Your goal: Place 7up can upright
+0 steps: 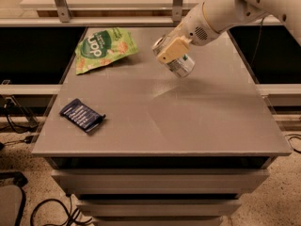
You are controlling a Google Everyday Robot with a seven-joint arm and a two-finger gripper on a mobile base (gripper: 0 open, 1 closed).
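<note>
The 7up can (181,65) is a small silver can with green markings. It hangs tilted above the far middle of the grey table (160,112), one end pointing down and right. My gripper (171,51) is shut on the 7up can, with a tan finger pad (172,48) pressed across its side. The white arm reaches in from the upper right. The can is off the table surface.
A green snack bag (104,48) with white lettering lies at the far left of the table. A flat dark blue packet (82,115) lies near the left front edge. Metal posts and a shelf stand behind the table. Cables lie on the floor at left.
</note>
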